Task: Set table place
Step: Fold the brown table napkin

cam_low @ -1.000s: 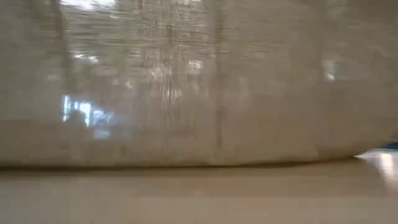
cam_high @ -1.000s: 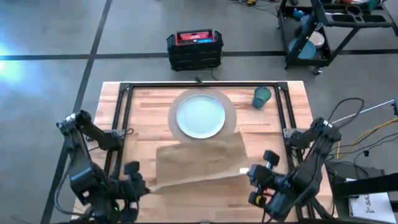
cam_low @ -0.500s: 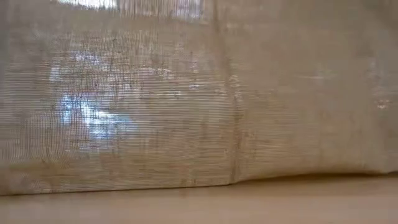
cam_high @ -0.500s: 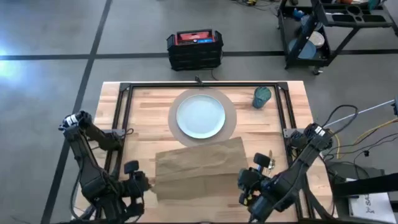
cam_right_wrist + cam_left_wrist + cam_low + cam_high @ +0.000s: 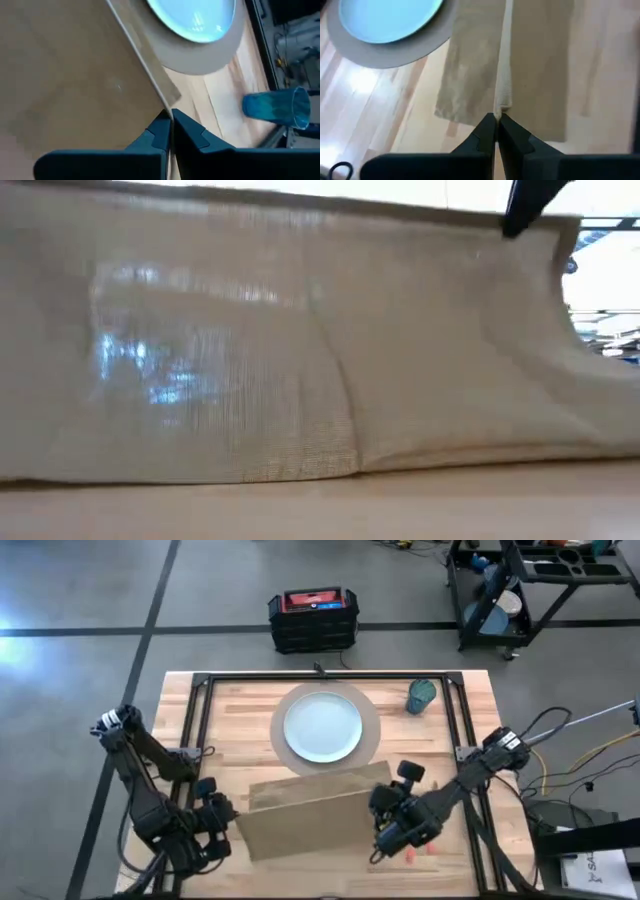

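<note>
Napkin [image 5: 312, 816]: tan cloth on the table [image 5: 240, 710], near edge side, below the plate; its long axis runs left to right across the table, slightly tilted, the right end higher up toward the plate.
Napkin shape: lifted along one long edge between the two grippers, so it stands like a sheet; the low view shows it filling the picture, its lower edge resting on the wood.
Left gripper [image 5: 222, 818]: at the napkin's left end, near the table's left front; fingers [image 5: 485, 131] pressed together on the cloth's folded edge, no gap visible between them.
Left end of napkin: a ridge of the fabric runs straight away from the left fingertips in the left wrist view.
Mat [image 5: 325, 726]: round, tan, behind the napkin at the table's middle; the napkin's far edge just overlaps its near rim.
Plate [image 5: 323, 727]: pale blue, centred on the mat.
Right gripper [image 5: 382, 802]: at the napkin's right end, fingers [image 5: 161, 129] clamped tight on the cloth's edge.
Cup [image 5: 421, 695]: teal, upright, right of the mat near the far right corner, well apart from the napkin.
</note>
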